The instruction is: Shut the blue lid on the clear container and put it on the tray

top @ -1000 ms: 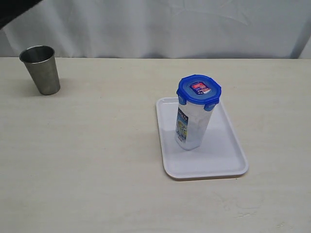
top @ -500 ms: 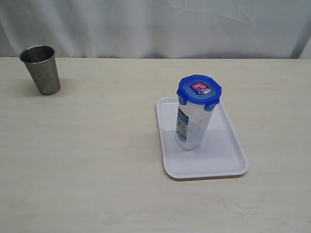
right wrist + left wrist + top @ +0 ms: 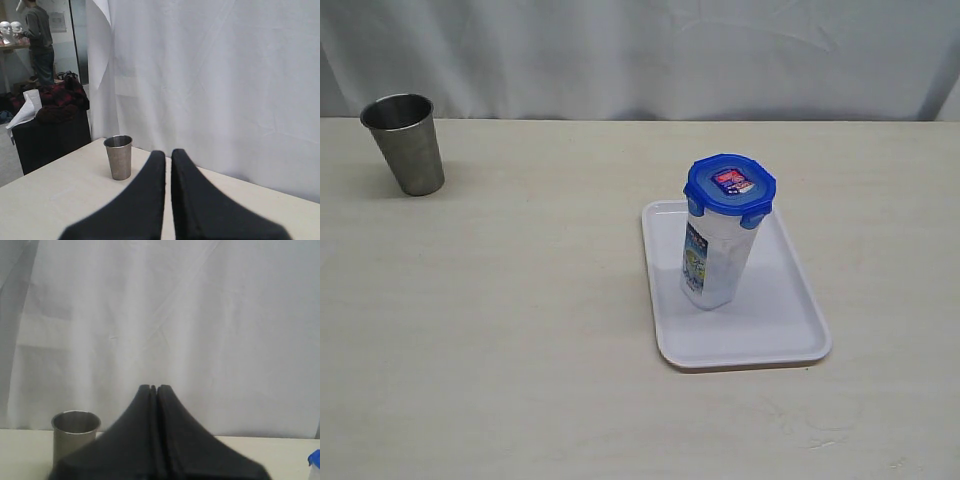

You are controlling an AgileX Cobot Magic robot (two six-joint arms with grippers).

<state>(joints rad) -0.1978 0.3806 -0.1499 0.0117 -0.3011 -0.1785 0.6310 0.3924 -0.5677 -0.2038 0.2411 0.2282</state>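
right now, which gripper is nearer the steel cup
Left, probably. The steel cup looms larger past the left gripper, jaws shut; past the right gripper it looks smaller and farther off. Neither shows in the exterior view.

My left gripper point(image 3: 154, 388) is closed, fingers pressed together, empty. My right gripper point(image 3: 167, 153) too, a thin slit showing. Both point level.

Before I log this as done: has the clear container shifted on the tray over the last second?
No. The clear container keeps its spot near the middle of the tray.
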